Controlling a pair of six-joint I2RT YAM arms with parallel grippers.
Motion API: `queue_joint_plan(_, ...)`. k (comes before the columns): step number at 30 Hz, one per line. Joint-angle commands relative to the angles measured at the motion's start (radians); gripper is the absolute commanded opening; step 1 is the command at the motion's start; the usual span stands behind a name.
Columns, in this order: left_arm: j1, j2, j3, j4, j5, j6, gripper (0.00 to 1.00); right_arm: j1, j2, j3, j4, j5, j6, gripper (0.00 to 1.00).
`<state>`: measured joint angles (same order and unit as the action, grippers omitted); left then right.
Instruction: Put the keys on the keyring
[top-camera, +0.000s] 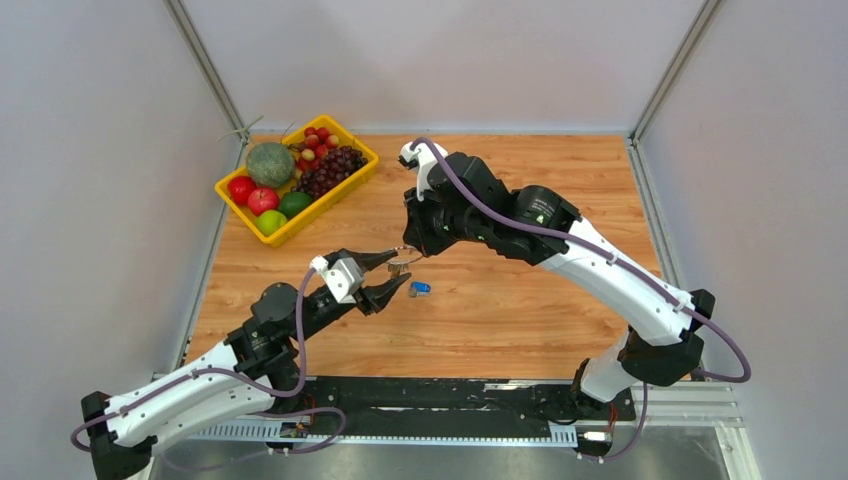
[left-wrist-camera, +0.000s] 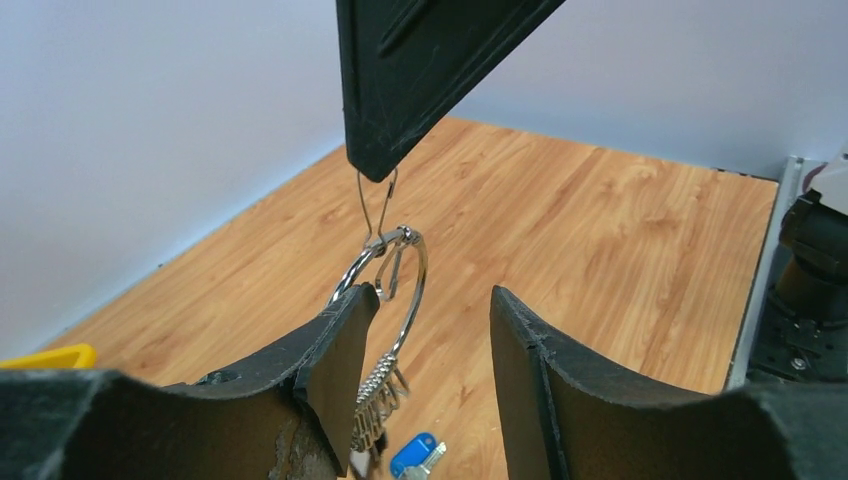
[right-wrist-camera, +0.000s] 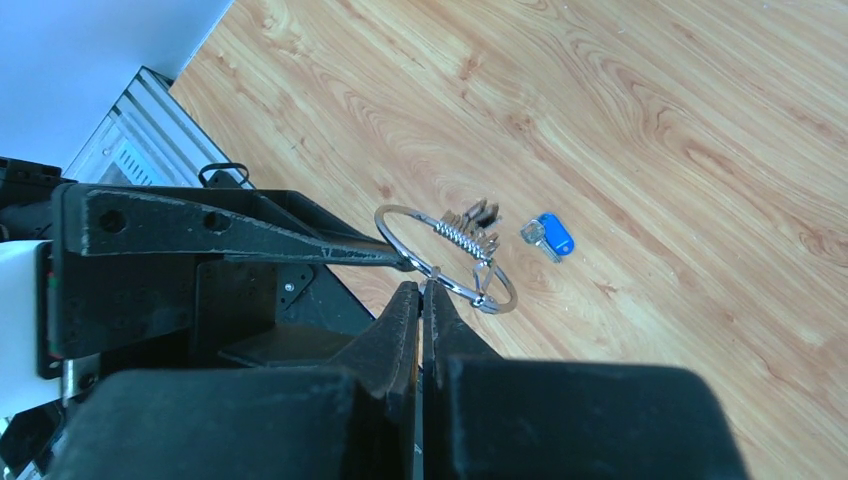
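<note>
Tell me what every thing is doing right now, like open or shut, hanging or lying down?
left gripper: open, with the keyring between its fingers.
right gripper: shut, holding the keyring up.
keyring: up off the table, hanging from the right gripper.
silver keys: on the keyring, dangling.
blue key: lying on the table, not on the keyring.
yellow basket: full of fruit.

Your left arm (top-camera: 200, 385) raised, stretched from base toward table centre. Left gripper (top-camera: 403, 270) half open, one fingertip at keyring (right-wrist-camera: 458, 236). Your right arm (top-camera: 600, 265) arched in from right, wrist bent down. Right gripper (right-wrist-camera: 422, 292) jaws pressed together, pinching keyring's wire clip from above.
</note>
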<state>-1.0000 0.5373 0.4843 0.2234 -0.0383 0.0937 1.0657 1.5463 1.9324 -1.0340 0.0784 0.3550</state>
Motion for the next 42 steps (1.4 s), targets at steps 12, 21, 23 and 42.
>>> queue_joint_plan(12, -0.002, -0.004, 0.16, -0.118, 0.133, -0.028, 0.56, -0.038, -0.053, -0.015, 0.016, 0.026, -0.04, 0.0)
queue_joint_plan(21, -0.003, 0.126, 0.151, 0.02, 0.047, 0.082, 0.59, -0.083, -0.073, -0.021, 0.011, -0.001, -0.053, 0.0)
queue_joint_plan(23, -0.004, 0.168, 0.147, 0.067, 0.028, 0.116, 0.59, -0.083, -0.073, -0.016, 0.01, -0.006, -0.053, 0.0)
queue_joint_plan(42, -0.003, 0.25, 0.178, 0.19, 0.023, 0.234, 0.61, -0.087, -0.088, -0.04, 0.016, 0.009, -0.062, 0.0)
